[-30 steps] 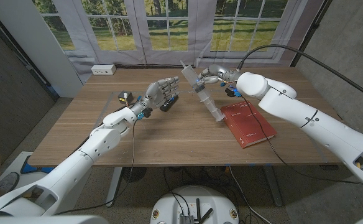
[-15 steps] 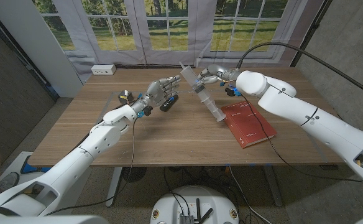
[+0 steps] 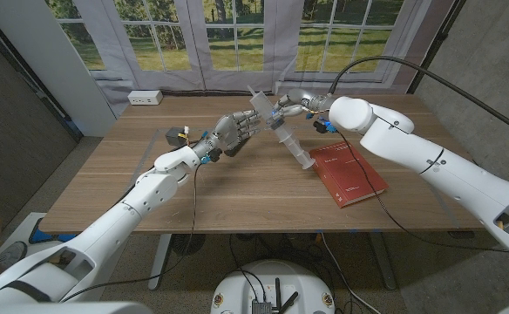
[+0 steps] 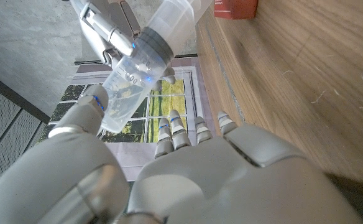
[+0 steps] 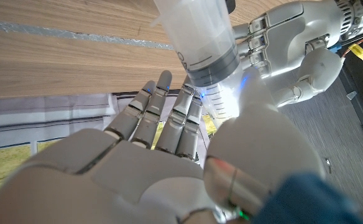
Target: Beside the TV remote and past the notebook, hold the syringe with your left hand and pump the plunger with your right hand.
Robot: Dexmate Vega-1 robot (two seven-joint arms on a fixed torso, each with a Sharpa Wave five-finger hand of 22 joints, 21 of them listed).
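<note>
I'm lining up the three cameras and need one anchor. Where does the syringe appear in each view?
Head view: the syringe slants across the table's far middle, between the two hands, its lower end near the red notebook.
Left wrist view: its clear barrel stands beyond the left hand.
Right wrist view: the barrel rises above the right hand.
Shared landmark: the barrel's dark plunger seal.

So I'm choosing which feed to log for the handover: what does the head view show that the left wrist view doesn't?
Head view alone: the whole table layout, a white power strip at the far edge, and both arms reaching in. Left wrist view alone: a close look at the syringe barrel's printed scale and dark plunger seal. Both share the syringe, the red notebook, the left hand and the right hand.
</note>
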